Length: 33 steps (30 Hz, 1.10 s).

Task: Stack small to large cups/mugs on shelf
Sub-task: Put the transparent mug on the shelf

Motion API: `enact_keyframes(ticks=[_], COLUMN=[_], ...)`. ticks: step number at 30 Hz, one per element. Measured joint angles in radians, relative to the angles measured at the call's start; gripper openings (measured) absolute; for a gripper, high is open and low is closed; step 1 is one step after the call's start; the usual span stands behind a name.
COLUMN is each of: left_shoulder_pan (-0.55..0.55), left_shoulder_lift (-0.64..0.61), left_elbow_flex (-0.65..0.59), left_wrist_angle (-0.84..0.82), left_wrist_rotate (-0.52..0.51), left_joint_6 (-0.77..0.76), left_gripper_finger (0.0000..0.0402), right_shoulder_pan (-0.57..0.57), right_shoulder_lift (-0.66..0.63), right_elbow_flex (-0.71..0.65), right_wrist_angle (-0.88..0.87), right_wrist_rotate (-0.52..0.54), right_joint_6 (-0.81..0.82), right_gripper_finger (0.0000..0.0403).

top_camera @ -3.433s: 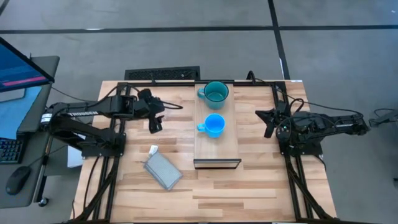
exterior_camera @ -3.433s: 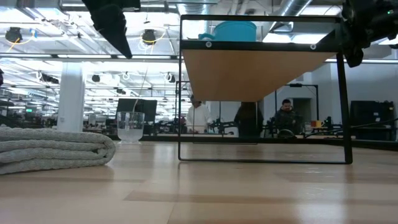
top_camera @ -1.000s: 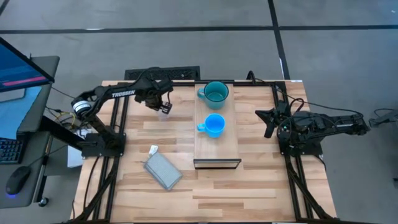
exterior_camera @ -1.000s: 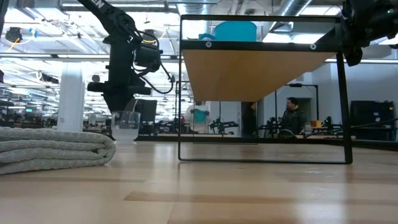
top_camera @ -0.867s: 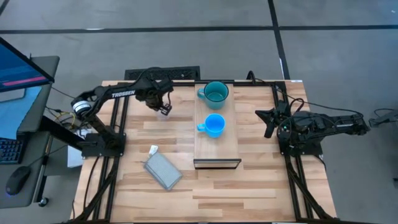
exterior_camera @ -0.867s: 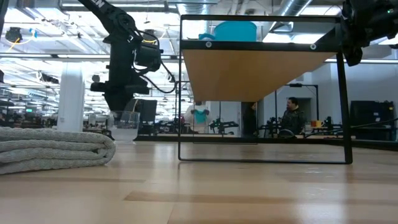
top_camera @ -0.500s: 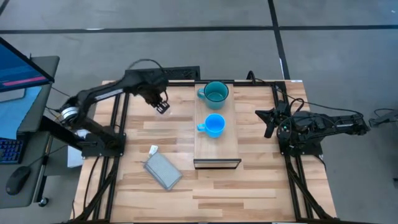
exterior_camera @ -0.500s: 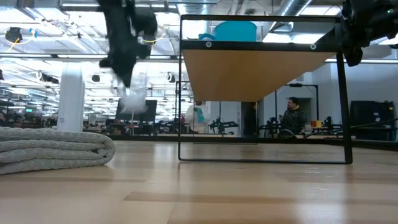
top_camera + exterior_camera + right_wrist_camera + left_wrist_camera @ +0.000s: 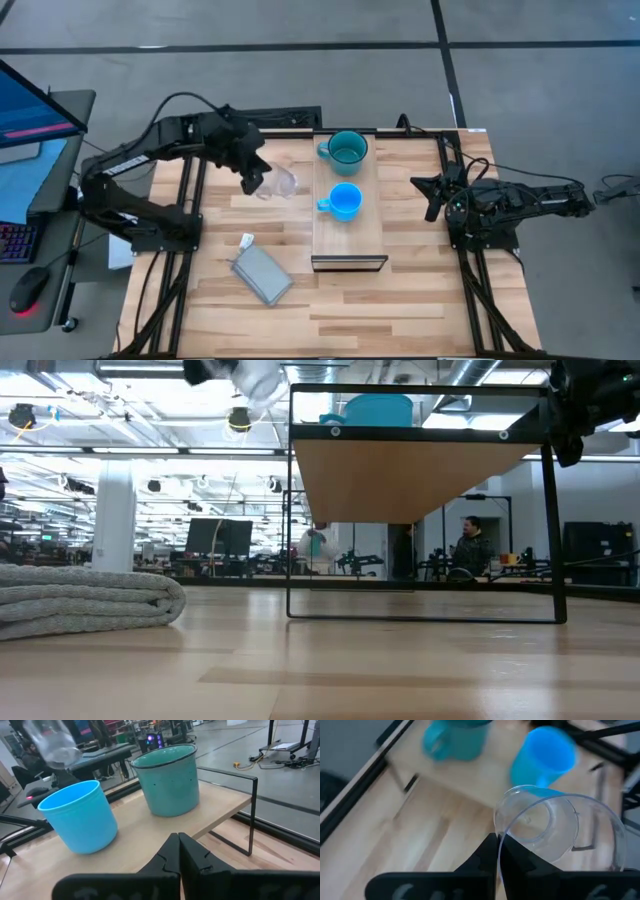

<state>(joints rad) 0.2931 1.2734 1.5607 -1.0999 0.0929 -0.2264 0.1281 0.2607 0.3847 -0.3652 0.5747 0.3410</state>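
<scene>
The left claw was closed on the rim of the clear glass cup, one finger inside the wall and one outside, as its wrist view showed. It carried the cup in the air, tilted onto its side, above the tabletop just beside the left edge of the shelf. In the low view the cup hung well above the level of the shelf top.

By its look the cup was light, thin-walled, rigid and smooth, so it was probably slippery and likely to crack if squeezed hard or dropped. A pinch over the rim seemed the sensible hold, since the cup had no handle and a round wall offers little purchase from outside. It was fully transparent, with a wide mouth narrowing toward the base, and the smallest of the three.

On the shelf stood the bright blue mug near the middle and the larger teal mug at the far end. Both were upright, apart from each other, with handles pointing toward the left arm. They looked opaque and sturdier.

The right claw waited beside the shelf's right edge, its fingers pressed together and holding nothing.

A folded grey towel lay on the tabletop, well apart from the cups.
</scene>
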Motion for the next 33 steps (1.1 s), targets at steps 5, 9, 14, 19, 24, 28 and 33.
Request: enact_keyframes(ticks=[5,9,14,19,24,28,33], left_shoulder_pan=[-0.121,-0.195,-0.245,-0.273,-0.3,-0.318,-0.332], left_shoulder_lift=[0.096,0.215,0.364,0.492,0.589,0.652,0.705], left_elbow_flex=[0.141,0.276,0.451,0.598,0.7,0.744,0.754], left_wrist_angle=[-0.007,-0.071,-0.151,-0.183,-0.211,-0.215,-0.216], left_wrist_rotate=[-0.011,-0.031,-0.055,-0.048,-0.015,-0.01,-0.011], left_joint_6=[0.016,0.057,0.09,0.12,0.134,0.137,0.129], left_gripper_finger=[0.0,0.0,0.0,0.0,0.0,0.0,0.0], right_shoulder_pan=[0.0,0.0,0.0,0.0,0.0,0.0,0.0], right_shoulder_lift=[0.0,0.0,0.0,0.0,0.0,0.0,0.0], right_elbow_flex=[0.0,0.0,0.0,0.0,0.0,0.0,0.0], right_wrist_angle=[0.0,0.0,0.0,-0.001,-0.006,-0.034,-0.087], right_wrist_rotate=[0.001,0.002,0.002,-0.001,-0.001,-0.002,-0.014], right_joint_6=[0.019,0.026,0.026,0.027,0.027,0.042,0.088], right_gripper_finger=[0.0018,0.0019,0.0017,0.0019,0.0018,0.0017,0.0019])
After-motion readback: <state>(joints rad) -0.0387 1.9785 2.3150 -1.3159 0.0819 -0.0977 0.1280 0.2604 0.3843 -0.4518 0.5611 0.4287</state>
